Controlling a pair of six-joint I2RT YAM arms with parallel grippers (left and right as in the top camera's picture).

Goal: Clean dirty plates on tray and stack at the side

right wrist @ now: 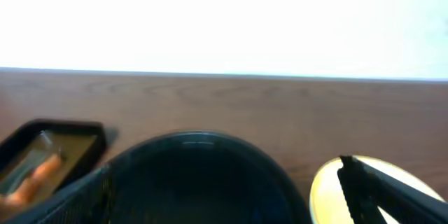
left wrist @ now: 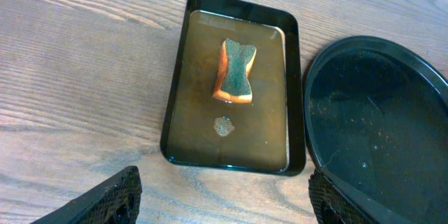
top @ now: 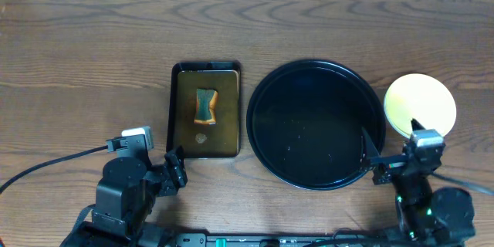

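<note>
The large round black tray [top: 309, 116] holds no plates; a few small specks lie on its floor. It also shows in the left wrist view [left wrist: 378, 112] and the right wrist view [right wrist: 196, 175]. A pale yellow plate [top: 421, 104] sits on the table just right of the tray, with no sauce visible on it; it also shows in the right wrist view [right wrist: 325, 189]. The mint-blue plates are not visible. My left gripper [top: 176, 171] [left wrist: 224, 206] is open and empty, below the rectangular tray. My right gripper [top: 394, 145] [right wrist: 224, 196] is open and empty, over the tray's right rim and the plate's near edge.
A small rectangular black tray [top: 171, 116] [left wrist: 176, 105] with brownish liquid stands left of the round tray. An orange and green sponge [top: 205, 106] [left wrist: 236, 70] lies in it. Bare wooden table extends to the left and back.
</note>
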